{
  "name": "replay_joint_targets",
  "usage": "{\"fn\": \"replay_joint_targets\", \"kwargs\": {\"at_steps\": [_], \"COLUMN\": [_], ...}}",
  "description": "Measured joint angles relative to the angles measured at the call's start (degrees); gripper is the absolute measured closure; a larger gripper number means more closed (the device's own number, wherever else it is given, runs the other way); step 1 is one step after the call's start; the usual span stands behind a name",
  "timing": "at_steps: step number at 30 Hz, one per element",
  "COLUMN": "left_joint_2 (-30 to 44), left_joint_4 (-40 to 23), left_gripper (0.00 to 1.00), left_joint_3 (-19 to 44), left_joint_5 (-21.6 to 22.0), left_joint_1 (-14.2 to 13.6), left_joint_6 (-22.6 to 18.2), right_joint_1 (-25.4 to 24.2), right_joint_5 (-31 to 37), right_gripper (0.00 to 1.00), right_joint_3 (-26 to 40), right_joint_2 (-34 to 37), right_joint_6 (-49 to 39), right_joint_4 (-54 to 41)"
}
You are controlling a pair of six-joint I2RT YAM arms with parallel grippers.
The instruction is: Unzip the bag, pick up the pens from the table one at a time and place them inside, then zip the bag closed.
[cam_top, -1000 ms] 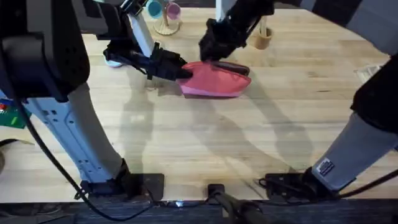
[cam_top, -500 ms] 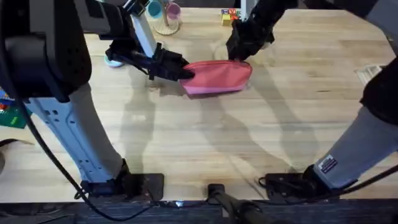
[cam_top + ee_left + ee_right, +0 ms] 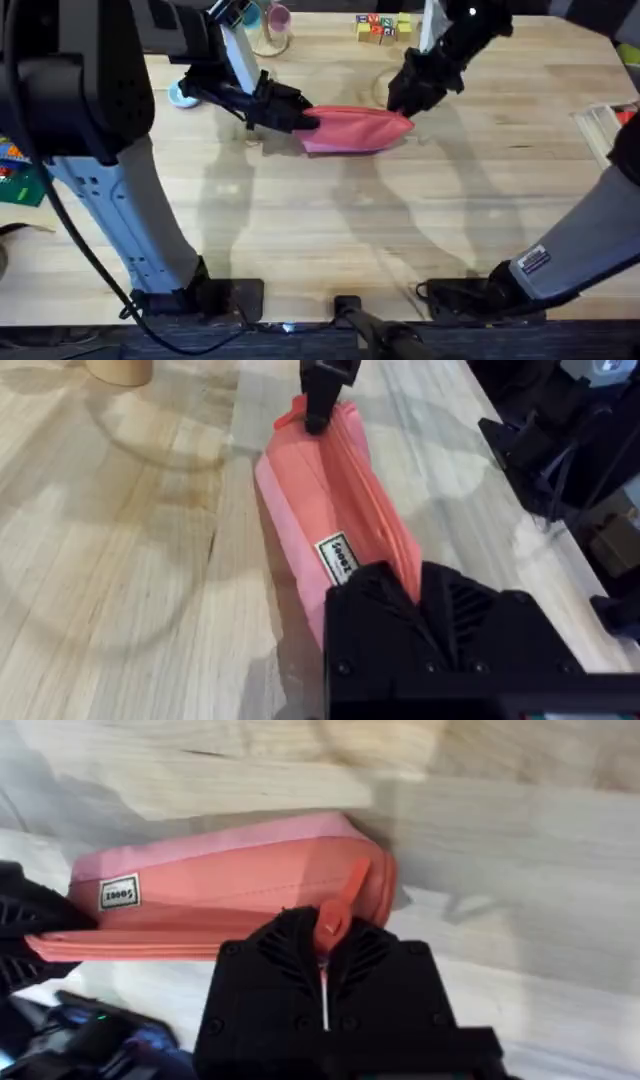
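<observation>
Pink-red pencil pouch (image 3: 355, 130) lies crosswise, left gripper (image 3: 300, 118) clamping one end, right gripper (image 3: 325, 945) pinching the zipper pull (image 3: 338, 908) opposite.

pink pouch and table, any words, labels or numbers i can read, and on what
Small white tag sewn on the side of the bag: dark print, roughly five characters, too blurred to read for certain.
Coloured blocks at the table's far edge: markings on their faces, too small to read.
Nothing else legible.
</observation>
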State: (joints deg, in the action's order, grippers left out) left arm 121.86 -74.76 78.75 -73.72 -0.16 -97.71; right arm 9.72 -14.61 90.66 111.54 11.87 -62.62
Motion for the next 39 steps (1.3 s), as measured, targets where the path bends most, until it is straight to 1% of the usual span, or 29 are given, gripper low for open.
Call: {"fn": "replay_joint_targets", "kwargs": {"at_steps": [6, 11, 21, 24, 28, 29, 30, 32, 35, 36, 39], "left_joint_2": [0.0, 0.0, 0.0, 0.0, 0.0, 0.0, 0.0, 0.0, 0.0, 0.0, 0.0], "left_joint_4": [0.0, 0.0, -0.2, -0.2, -0.2, -0.2, -0.4, -0.8, -0.9, -0.9, -0.9], "left_gripper": [0.958, 0.959, 0.959, 0.958, 0.958, 0.958, 0.958, 0.958, 0.959, 0.959, 0.959], "left_joint_3": [0.0, 0.0, 0.0, -0.1, -0.1, -0.1, -0.1, -0.1, -0.1, -0.1, -0.1], "left_joint_5": [0.2, 0.3, 0.4, 0.4, -0.3, -0.2, 0.6, 2.6, 4.4, 4.6, 5.0], "left_joint_1": [-1.0, -1.2, -1.2, -1.2, -1.2, -1.2, -0.9, 0.7, 3.6, 4.2, 4.7], "left_joint_6": [0.0, 0.0, 0.0, 0.0, 0.0, 0.0, 0.0, 0.0, 0.0, 0.0, 0.0], "right_joint_1": [-3.8, -4.9, -5.0, -5.0, -5.0, -5.1, -5.5, -7.7, -10.3, -10.5, -9.1], "right_joint_5": [-4.8, -5.9, -5.8, -5.3, -3.1, -1.4, 1.4, 5.8, 8.0, 8.2, 8.2], "right_gripper": [0.969, 0.970, 0.970, 0.969, 0.959, 0.904, 0.797, 0.510, 0.093, 0.031, 0.005], "right_joint_3": [-5.6, -6.5, -6.2, -4.4, -0.3, 1.0, 2.1, 4.4, 6.9, 7.5, 8.2], "right_joint_2": [-1.0, -1.1, -1.1, -1.1, -1.1, -1.1, -1.1, -1.1, -1.1, -1.1, -1.1], "right_joint_6": [5.9, 8.8, 9.6, 9.6, 9.0, 8.3, 7.2, 4.5, 1.1, 0.0, -1.9], "right_joint_4": [1.7, 2.1, 1.1, -1.0, -3.9, -4.7, -5.8, -6.1, -6.6, -7.2, -9.0]}}
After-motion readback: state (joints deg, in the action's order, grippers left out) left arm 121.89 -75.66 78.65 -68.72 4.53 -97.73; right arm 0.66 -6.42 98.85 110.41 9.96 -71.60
